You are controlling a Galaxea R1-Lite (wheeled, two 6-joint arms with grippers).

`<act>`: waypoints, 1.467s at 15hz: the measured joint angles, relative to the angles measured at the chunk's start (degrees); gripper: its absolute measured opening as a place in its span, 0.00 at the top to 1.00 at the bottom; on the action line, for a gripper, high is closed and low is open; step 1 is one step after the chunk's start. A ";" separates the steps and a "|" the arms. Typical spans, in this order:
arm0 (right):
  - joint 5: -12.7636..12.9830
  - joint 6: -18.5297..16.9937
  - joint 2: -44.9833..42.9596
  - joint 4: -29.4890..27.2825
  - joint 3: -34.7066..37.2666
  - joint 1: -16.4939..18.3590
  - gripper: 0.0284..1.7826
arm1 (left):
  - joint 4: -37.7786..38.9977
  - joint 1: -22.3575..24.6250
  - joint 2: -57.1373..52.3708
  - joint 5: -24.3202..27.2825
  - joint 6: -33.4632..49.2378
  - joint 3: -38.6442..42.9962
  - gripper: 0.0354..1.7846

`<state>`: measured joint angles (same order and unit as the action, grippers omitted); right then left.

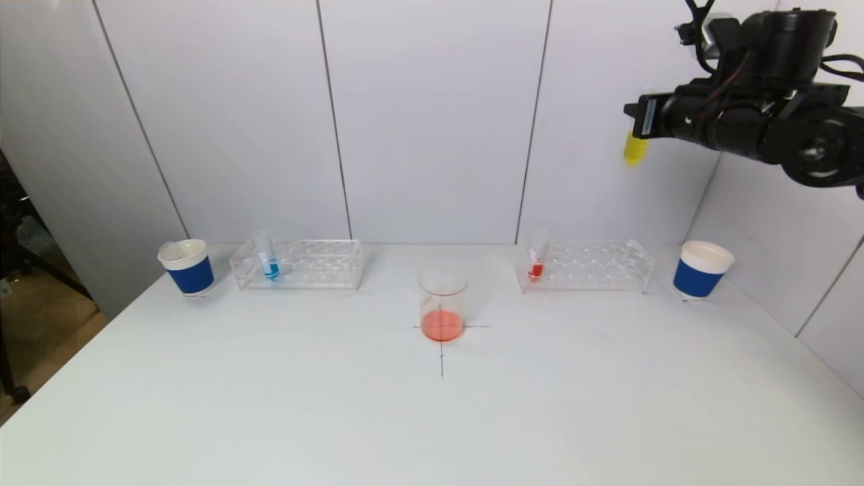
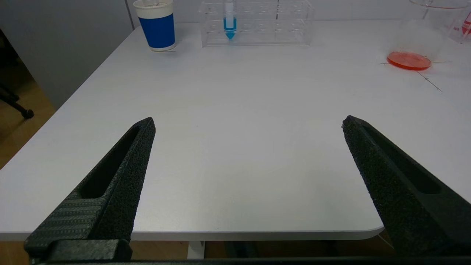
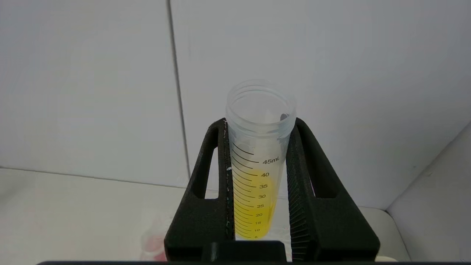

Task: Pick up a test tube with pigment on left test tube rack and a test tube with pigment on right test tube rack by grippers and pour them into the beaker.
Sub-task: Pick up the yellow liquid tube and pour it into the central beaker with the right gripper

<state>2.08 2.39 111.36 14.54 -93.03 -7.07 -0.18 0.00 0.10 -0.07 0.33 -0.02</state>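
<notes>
My right gripper [image 1: 638, 125] is high above the right end of the table, shut on a clear test tube of yellow pigment [image 3: 255, 173], whose tip [image 1: 634, 148] hangs below the fingers. The clear beaker [image 1: 443, 304] stands at the table centre on a cross mark with orange-red liquid in it. The left rack [image 1: 297, 264] holds a tube of blue pigment [image 1: 268, 260]. The right rack [image 1: 584, 266] holds a tube of red pigment [image 1: 536, 260]. My left gripper [image 2: 248, 125] is open and empty, raised above the table's near edge; it is outside the head view.
A blue-and-white paper cup [image 1: 187, 267] stands left of the left rack, holding something white. Another cup [image 1: 700, 269] stands right of the right rack. White wall panels close off the back and the right side. The table's left edge drops to the floor.
</notes>
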 joint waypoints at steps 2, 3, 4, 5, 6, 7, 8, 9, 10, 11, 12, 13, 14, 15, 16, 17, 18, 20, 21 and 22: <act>-1.01 0.00 0.11 -8.66 -6.36 -2.27 0.75 | 0.00 0.00 0.00 0.00 0.00 0.02 0.01; -3.12 0.02 0.46 -11.80 -8.62 -3.25 0.75 | 0.00 0.00 0.00 0.00 -0.02 0.02 0.00; -6.38 0.06 0.93 -13.25 -10.12 -3.95 0.75 | 0.00 0.00 0.00 0.00 0.00 0.02 0.01; -10.02 0.17 1.48 -13.92 -11.87 -4.43 0.75 | 0.00 0.00 0.00 0.02 -0.02 0.02 0.00; -13.65 0.39 2.17 -14.36 -13.81 -4.86 0.75 | 0.00 0.00 0.00 0.00 0.00 0.02 0.00; -16.08 0.66 2.94 -14.47 -15.57 -5.39 0.75 | 0.00 0.00 0.00 0.00 -0.02 0.02 0.00; -17.46 1.02 3.83 -14.49 -17.14 -6.02 0.75 | 0.00 0.00 0.00 -0.02 -0.02 0.02 0.00; -19.11 2.07 4.73 -13.92 -18.16 -6.66 0.75 | 0.00 0.00 0.00 0.00 0.00 0.02 0.00; -20.99 3.91 5.53 -13.91 -18.63 -6.99 0.75 | 0.02 0.00 0.00 0.00 0.00 0.02 0.01; -22.42 6.01 6.28 -13.78 -18.85 -7.09 0.75 | 0.00 0.00 0.00 -0.02 0.00 0.02 0.01; -23.25 9.07 7.13 -13.47 -18.97 -7.20 0.75 | 0.00 0.00 0.00 0.00 0.00 0.02 0.01; -23.53 12.82 8.18 -13.07 -19.02 -7.47 0.75 | 0.00 0.00 0.00 0.00 0.00 0.02 0.00; -23.75 16.40 9.20 -12.57 -19.02 -7.80 0.75 | 0.00 0.00 0.00 0.00 -0.02 0.02 0.00; -23.88 20.32 10.33 -11.93 -19.02 -8.11 0.75 | 0.00 0.00 0.00 0.00 -0.02 0.02 0.01; -23.97 23.71 11.33 -11.28 -18.99 -8.36 0.75 | 0.00 0.00 0.00 0.00 -0.02 0.02 0.00; -24.16 26.64 12.46 -10.34 -18.97 -8.67 0.75 | 0.00 0.00 0.00 -0.02 -0.02 0.02 0.01; -24.93 29.11 13.69 -8.68 -18.96 -9.07 0.75 | 0.00 0.00 0.00 0.00 0.00 0.02 0.00; -28.82 32.04 16.37 -3.85 -18.96 -10.01 0.75 | 0.00 0.00 0.00 0.02 0.00 0.02 0.01; -30.88 33.72 17.69 -2.12 -18.96 -10.40 0.75 | 0.00 0.00 0.00 0.00 -0.02 0.02 0.00; -31.96 35.50 18.76 -1.56 -18.96 -10.57 0.75 | 0.00 0.00 0.00 0.00 -0.02 0.02 0.01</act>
<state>-29.88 37.89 130.12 12.98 -111.98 -17.64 -0.18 0.00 0.10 -0.07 0.30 0.00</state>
